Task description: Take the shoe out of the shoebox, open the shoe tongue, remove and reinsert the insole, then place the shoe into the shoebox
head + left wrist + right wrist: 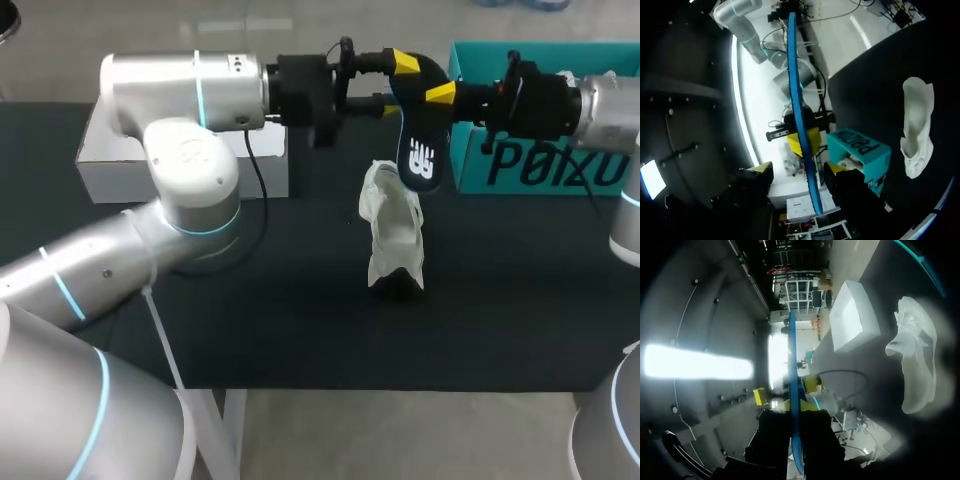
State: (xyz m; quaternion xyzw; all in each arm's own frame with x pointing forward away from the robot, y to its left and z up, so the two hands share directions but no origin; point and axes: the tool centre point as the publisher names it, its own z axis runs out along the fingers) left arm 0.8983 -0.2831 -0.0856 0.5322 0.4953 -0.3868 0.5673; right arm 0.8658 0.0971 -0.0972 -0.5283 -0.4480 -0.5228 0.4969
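From where I stand, a table draped in black cloth spans the middle of the frame from left to right, with pale grey floor showing below its near edge and along the top, and a white table leg at lower left.

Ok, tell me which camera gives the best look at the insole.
The head view. The insole turns its broad side to that camera, so its dark face and white print show in full. The two wrist views catch the insole edge-on, as only a thin blue strip.
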